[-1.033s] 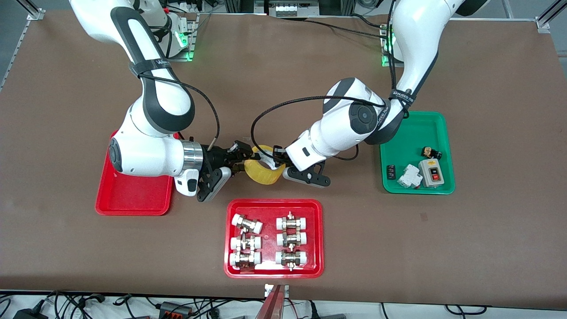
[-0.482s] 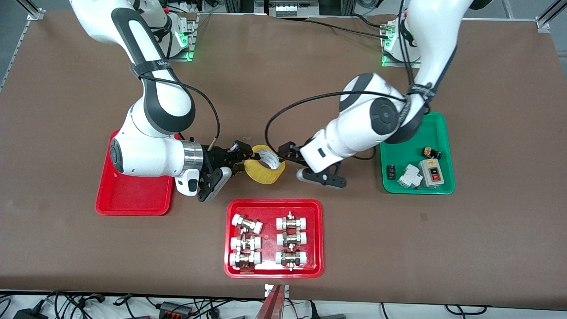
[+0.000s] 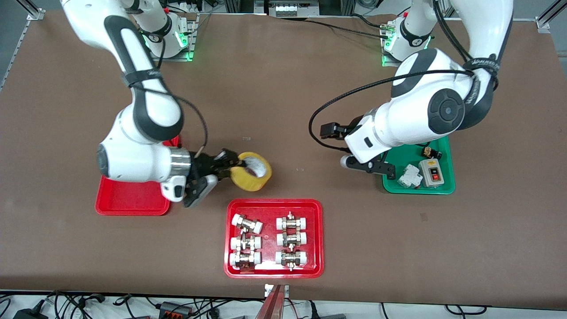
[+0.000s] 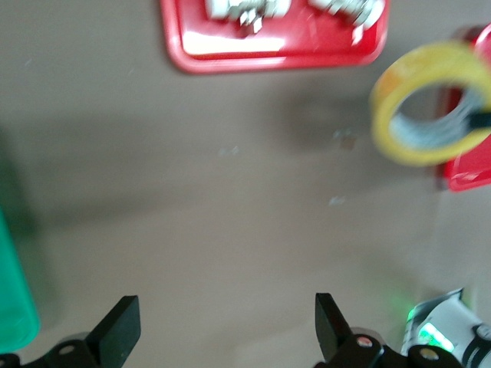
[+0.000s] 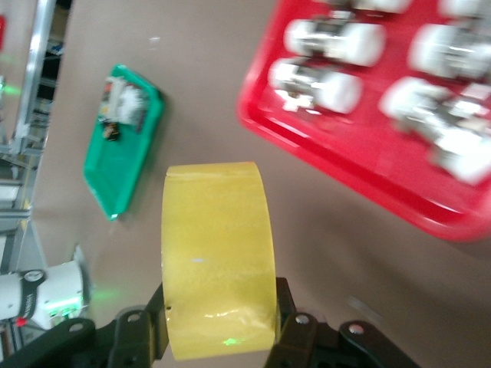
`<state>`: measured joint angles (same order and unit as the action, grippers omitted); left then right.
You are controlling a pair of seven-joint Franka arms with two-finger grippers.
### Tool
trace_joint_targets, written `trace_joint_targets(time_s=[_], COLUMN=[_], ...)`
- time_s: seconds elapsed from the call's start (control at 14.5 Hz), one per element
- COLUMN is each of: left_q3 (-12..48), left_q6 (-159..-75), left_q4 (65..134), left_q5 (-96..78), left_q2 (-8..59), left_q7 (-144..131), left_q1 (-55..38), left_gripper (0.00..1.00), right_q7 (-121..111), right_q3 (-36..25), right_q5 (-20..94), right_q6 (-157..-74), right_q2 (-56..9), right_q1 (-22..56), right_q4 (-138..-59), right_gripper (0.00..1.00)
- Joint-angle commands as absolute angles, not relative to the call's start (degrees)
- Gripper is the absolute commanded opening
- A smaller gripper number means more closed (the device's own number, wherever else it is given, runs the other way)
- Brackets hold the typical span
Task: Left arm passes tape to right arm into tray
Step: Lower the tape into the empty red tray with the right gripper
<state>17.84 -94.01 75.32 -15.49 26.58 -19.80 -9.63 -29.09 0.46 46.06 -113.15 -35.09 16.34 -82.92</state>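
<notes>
The yellow tape (image 3: 253,178) is held by my right gripper (image 3: 234,168), which is shut on the roll's wall, above the table between the plain red tray (image 3: 133,201) and the fittings tray. In the right wrist view the tape (image 5: 219,245) sits between the pads of the right gripper (image 5: 219,331). My left gripper (image 3: 335,146) is open and empty, over bare table beside the green tray. In the left wrist view the left gripper (image 4: 222,326) is wide open, with the tape (image 4: 381,103) farther off and a corner of the plain red tray (image 4: 472,175) by it.
A red tray (image 3: 230,270) with several white-capped metal fittings lies near the front camera; it also shows in the wrist views (image 4: 268,61) (image 5: 360,165). A green tray (image 3: 414,188) with small electrical parts lies at the left arm's end, also seen from the right wrist (image 5: 130,153).
The left gripper let go of the tape and drew back toward the green tray. The right gripper, with the tape, shifted a little toward the plain red tray.
</notes>
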Motion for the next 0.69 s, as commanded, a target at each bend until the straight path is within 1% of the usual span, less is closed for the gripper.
trace_joint_targets(time_s=[0.0, 0.21, 0.34, 0.48, 0.62], left_q3=[18.3, 17.8, 17.7, 17.5, 17.5], left_q6=[-86.9, -79.5, -77.3, -73.9, -72.5], left_q4=[75.2, 75.2, 73.8, 69.8, 68.6], left_q5=[-11.5, -7.9, -3.4, 1.0, 2.9], left_q2=[24.3, 21.5, 21.3, 21.4, 21.5], left_q7=[-19.4, -19.5, -19.4, -19.4, -19.4], left_q1=[-6.4, -5.2, -5.2, -5.3, -4.1], left_gripper=[1.00, 1.00, 1.00, 1.00, 1.00], right_q7=[-29.9, -29.5, -29.3, -30.2, -30.4], right_q3=[1.5, 1.5, 1.4, 1.4, 1.4], right_q5=[45.7, 40.4, 40.0, 39.8, 39.7], right_q6=[-107.7, -102.5, -96.8, -93.2, -90.2], right_q2=[-34.3, -34.4, -34.6, -37.6, -40.2], right_q1=[5.7, -3.4, -9.3, -14.4, -17.2], right_q4=[-85.7, -86.4, -86.5, -86.9, -87.4], right_gripper=[0.24, 0.24, 0.24, 0.25, 0.25])
